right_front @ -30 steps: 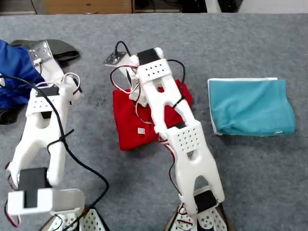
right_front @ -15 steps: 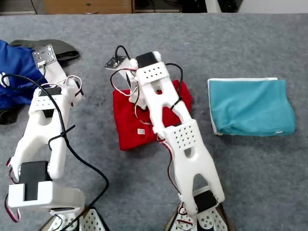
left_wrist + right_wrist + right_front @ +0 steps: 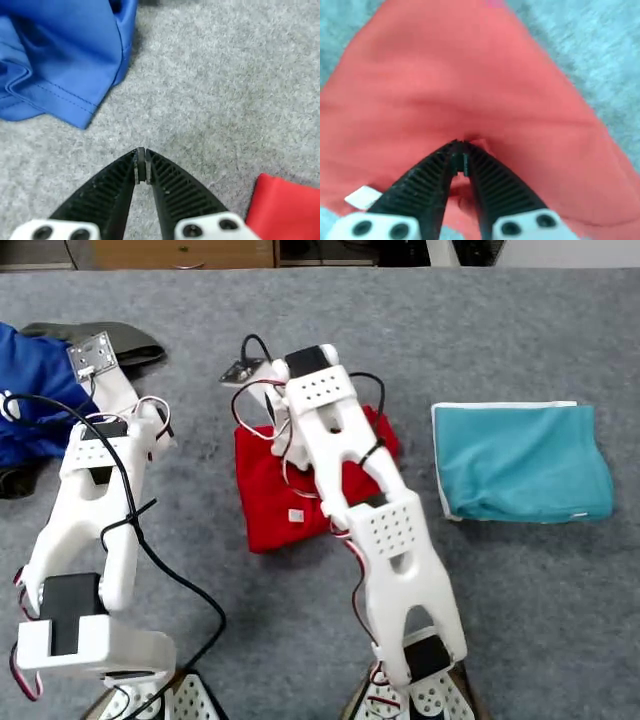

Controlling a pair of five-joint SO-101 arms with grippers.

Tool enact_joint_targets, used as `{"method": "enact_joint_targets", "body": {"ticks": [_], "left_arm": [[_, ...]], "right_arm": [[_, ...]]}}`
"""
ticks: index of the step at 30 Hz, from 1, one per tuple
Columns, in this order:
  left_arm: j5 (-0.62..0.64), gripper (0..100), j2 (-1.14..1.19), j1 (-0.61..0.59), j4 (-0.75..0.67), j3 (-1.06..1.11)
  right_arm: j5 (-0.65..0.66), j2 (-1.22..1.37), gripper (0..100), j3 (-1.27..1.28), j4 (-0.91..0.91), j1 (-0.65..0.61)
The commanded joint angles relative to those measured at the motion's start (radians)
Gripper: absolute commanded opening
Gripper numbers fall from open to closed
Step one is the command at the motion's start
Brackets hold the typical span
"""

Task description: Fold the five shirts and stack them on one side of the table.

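A red shirt lies partly folded mid-table, with a white tag showing. My right gripper is shut, pinching a fold of the red shirt; in the high view the right arm lies across the cloth. A folded teal shirt rests at the right. A crumpled blue shirt sits at the left edge. My left gripper is shut and holds nothing, above bare grey table between the blue shirt and the red shirt's corner.
A dark olive garment lies behind the blue shirt, and a dark piece of cloth at the left edge. Cables trail from the left arm. The grey table has room at the front right and along the back.
The left arm's wrist has lowered slightly. The right arm has nudged a little on the red shirt; the cloth barely moved.
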Motion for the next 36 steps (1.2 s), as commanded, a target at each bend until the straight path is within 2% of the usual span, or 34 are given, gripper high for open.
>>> {"method": "enact_joint_targets", "body": {"ticks": [1, 7, 18, 24, 27, 31, 36], "left_arm": [[-0.012, 2, -0.007, -0.012, -0.023, -0.011], [-0.015, 2, -0.008, -0.014, -0.023, -0.011], [-0.015, 2, -0.008, -0.014, -0.023, -0.012], [-0.015, 2, -0.008, -0.012, -0.023, -0.011], [-0.015, 2, -0.008, -0.012, -0.023, -0.009], [-0.015, 2, -0.008, -0.011, -0.023, -0.008], [-0.015, 2, -0.008, -0.012, -0.025, -0.008]], "right_arm": [[-0.003, -0.136, 0.3, 0.076, 0.021, 0.061], [0.018, -0.268, 0.2, 0.242, 0.021, 0.151], [0.086, -0.661, 0.2, 0.739, -0.018, 0.294], [0.049, -0.857, 0.2, 0.812, -0.109, 0.269], [-0.049, -0.863, 0.3, 0.769, -0.166, 0.211], [-0.092, -0.754, 0.3, 0.756, -0.192, 0.13], [-0.101, -0.615, 0.2, 0.766, -0.183, 0.157]]}}
